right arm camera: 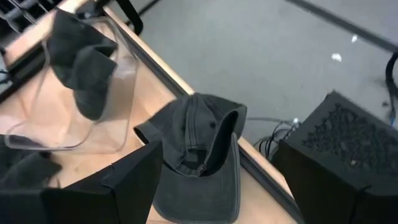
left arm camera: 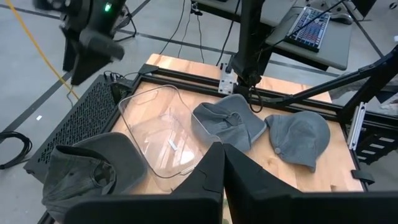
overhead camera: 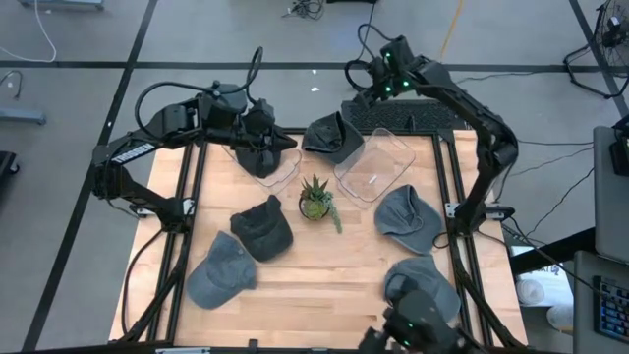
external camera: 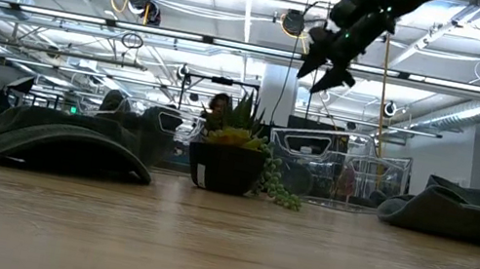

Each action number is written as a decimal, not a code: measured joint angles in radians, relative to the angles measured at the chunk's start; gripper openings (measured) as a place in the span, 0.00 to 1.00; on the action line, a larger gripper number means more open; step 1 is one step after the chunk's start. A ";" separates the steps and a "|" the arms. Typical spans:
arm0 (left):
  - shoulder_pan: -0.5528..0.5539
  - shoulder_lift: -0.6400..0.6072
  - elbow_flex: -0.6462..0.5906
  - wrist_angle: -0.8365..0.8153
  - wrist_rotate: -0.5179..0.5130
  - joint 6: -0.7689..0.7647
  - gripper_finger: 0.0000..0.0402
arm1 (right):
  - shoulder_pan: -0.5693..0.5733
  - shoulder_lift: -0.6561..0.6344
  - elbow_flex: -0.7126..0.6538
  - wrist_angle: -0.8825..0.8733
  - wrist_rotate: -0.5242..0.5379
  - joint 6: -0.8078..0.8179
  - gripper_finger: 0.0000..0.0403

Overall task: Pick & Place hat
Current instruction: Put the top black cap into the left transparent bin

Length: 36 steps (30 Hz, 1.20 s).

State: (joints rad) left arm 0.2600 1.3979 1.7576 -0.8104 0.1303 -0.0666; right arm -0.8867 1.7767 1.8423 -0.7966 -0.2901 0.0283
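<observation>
A dark hat point(right arm camera: 79, 62) lies below my left gripper point(overhead camera: 263, 135), which is shut on nothing over the left clear container point(overhead camera: 280, 169). In the left wrist view the shut fingers point(left arm camera: 211, 177) hide that hat. Another dark hat point(right arm camera: 199, 146) lies crumpled at the table's far edge point(overhead camera: 332, 136), resting on its brim and crown. My right gripper point(right arm camera: 217, 152) hovers open above it, one finger on either side, touching nothing. In the low view that gripper point(external camera: 326, 70) is high above the table. My left gripper is shut and empty, well above the dark hat. The hat lies slack below the fingers, in the left clear container.
A potted succulent point(overhead camera: 315, 202) stands mid-table. A second clear container point(overhead camera: 376, 165) lies right of the far hat. More hats lie on the table: grey ones point(overhead camera: 408, 218), point(overhead camera: 224, 270), point(overhead camera: 425, 280) and a dark one point(overhead camera: 261, 226). A black perforated box point(right arm camera: 336, 143) sits beyond the far edge.
</observation>
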 joint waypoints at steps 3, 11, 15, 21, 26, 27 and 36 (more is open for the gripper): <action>0.000 0.000 0.000 0.000 0.000 0.000 0.00 | 0.000 0.042 0.000 0.022 0.001 0.013 0.77; 0.000 0.000 0.000 0.000 0.000 -0.009 0.00 | 0.005 0.144 0.000 0.022 0.037 0.012 0.77; 0.000 0.000 0.000 0.000 0.000 -0.018 0.00 | 0.007 0.190 0.000 0.023 0.055 0.000 0.77; 0.000 0.000 0.000 0.000 0.000 -0.022 0.00 | 0.009 0.249 -0.001 0.024 0.055 -0.014 0.77; 0.000 0.000 0.000 0.000 0.000 -0.026 0.00 | 0.012 0.300 -0.001 0.008 0.053 -0.021 0.77; 0.000 0.000 0.000 0.000 0.000 -0.027 0.00 | 0.015 0.310 -0.001 0.005 0.052 -0.021 0.77; 0.000 0.000 0.000 0.000 0.000 -0.034 0.00 | 0.039 0.383 -0.001 -0.022 -0.001 -0.058 0.77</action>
State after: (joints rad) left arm 0.2604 1.3979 1.7576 -0.8100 0.1303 -0.1005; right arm -0.8476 2.1597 1.8412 -0.8186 -0.2915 -0.0299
